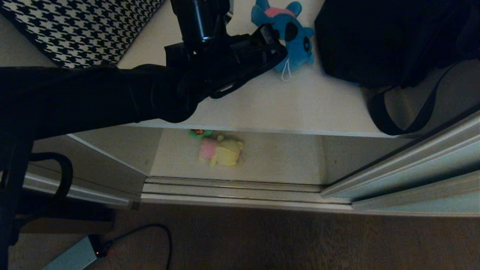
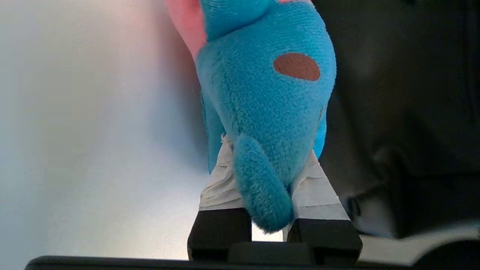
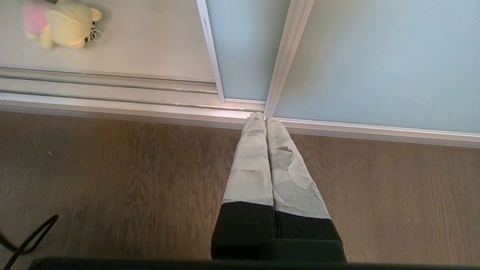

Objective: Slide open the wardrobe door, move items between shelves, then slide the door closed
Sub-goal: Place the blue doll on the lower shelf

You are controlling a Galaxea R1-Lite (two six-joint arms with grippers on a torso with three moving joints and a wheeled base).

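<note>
Left gripper pinches the blue toy on the upper shelf; next, probably, lifting it down to the lower shelf.

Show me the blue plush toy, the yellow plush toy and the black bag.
blue plush toy [image 1: 296, 37], head view, its face.
yellow plush toy [image 1: 227, 152], head view, its body.
black bag [image 1: 382, 37], head view, its side.

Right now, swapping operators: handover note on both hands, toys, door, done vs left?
Left hand: shut on the blue toy, on the upper shelf.
Right hand: shut, empty, hanging over the floor by the door.
Yellow toy: lying on the lower shelf.
Done: door slid open.
Left: move the toys between shelves, close the door.
</note>
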